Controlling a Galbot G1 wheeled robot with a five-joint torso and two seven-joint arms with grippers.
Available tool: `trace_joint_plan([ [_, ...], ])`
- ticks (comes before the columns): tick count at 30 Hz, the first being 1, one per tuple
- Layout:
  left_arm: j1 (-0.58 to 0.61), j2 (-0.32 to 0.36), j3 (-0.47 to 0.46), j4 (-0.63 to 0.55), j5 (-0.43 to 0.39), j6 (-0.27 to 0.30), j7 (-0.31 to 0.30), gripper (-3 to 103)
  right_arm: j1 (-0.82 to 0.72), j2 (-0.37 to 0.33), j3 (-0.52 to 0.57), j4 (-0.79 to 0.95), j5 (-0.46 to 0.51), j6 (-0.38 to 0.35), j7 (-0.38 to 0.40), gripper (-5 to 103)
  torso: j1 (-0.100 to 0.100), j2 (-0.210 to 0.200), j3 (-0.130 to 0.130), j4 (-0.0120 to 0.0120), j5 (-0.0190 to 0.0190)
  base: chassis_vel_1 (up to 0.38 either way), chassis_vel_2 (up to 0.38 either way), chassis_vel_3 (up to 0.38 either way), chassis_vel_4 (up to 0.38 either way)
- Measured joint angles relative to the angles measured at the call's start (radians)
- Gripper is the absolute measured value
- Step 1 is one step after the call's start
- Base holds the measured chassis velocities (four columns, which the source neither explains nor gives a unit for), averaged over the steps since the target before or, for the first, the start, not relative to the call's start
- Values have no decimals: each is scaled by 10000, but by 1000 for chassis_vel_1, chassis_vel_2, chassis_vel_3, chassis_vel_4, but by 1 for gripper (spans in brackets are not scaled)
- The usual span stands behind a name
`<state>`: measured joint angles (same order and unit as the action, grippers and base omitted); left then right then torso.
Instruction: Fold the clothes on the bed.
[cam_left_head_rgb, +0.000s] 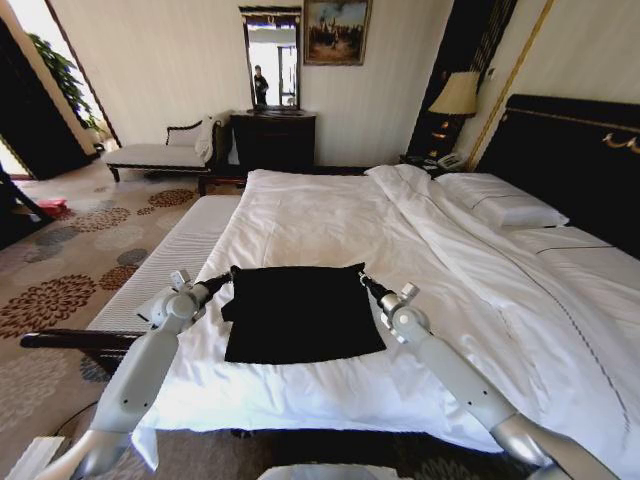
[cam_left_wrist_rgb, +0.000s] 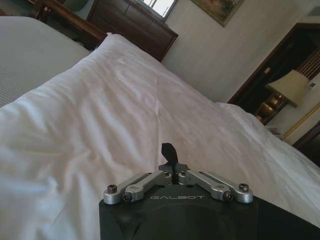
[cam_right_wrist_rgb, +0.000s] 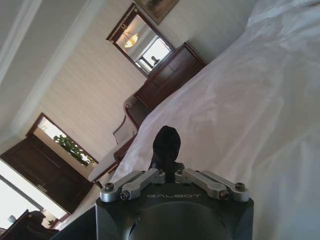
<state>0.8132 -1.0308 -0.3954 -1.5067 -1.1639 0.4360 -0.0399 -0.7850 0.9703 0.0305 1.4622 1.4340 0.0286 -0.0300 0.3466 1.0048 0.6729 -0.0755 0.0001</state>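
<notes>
Pinching the folded T-shirt (cam_left_head_rgb: 300, 313) at its 2 far corners on the bed (cam_left_head_rgb: 330, 220): left gripper (cam_left_head_rgb: 226, 277) and right gripper (cam_left_head_rgb: 363, 279), fingers closed on fabric.

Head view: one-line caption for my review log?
Both grippers, left and right, pinch the black T-shirt's far corners on the bed.

My left gripper (cam_left_wrist_rgb: 172, 167) low over the bed (cam_left_wrist_rgb: 125, 115), fingers (cam_left_wrist_rgb: 169, 152) pressed together on a small pinch of black T-shirt (cam_left_wrist_rgb: 170, 150). White duvet rumpled, stretching away. Beyond its far edge: dark wooden dresser (cam_left_wrist_rgb: 135, 27), a lamp (cam_left_wrist_rgb: 289, 86), a framed picture (cam_left_wrist_rgb: 217, 7) on the pale wall.
</notes>
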Motion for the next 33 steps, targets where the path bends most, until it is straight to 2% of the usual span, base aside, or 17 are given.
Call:
trace_joint_plan([
  [2,65,-70,-1,16,-84,-535,263,1,-105,12,58,66,32,294,-483,3,0,0,0,0,0,0,0,0,0],
  [3,65,-70,-1,16,-84,-535,263,1,-105,12,58,66,32,294,-483,3,0,0,0,0,0,0,0,0,0],
  [6,240,-104,-75,-223,-446,-967,563,1,-143,18,118,178,194,836,-1354,3,0,0,0,3,-1,0,0,0,0],
  [13,421,28,-110,-485,-482,-1460,961,1,-35,84,63,-104,-76,1624,-2064,3,0,0,0,2,-1,0,0,0,0],
  [19,654,4,-254,-889,-566,-1477,986,1,-213,82,211,137,83,1813,-2527,3,2,0,0,3,-1,0,0,0,0],
  [23,1161,170,-430,-1658,-488,-1464,1096,1,-824,-95,607,537,3,1971,-3397,3,-2,1,-1,1,0,0,0,0,0],
  [25,1189,185,-458,-1696,-485,-1464,1097,1,-894,-121,651,536,-36,1997,-3544,3,-2,1,-1,2,0,0,0,0,0],
  [30,1226,99,-770,-1770,-495,-1503,1141,1,-1073,-96,1023,376,-44,2197,-4656,3,0,0,0,2,-1,0,0,0,0],
  [33,1299,49,-932,-1948,-501,-1504,1231,1,-1124,-26,1206,417,61,2208,-4943,3,0,0,0,1,-1,0,0,0,0],
])
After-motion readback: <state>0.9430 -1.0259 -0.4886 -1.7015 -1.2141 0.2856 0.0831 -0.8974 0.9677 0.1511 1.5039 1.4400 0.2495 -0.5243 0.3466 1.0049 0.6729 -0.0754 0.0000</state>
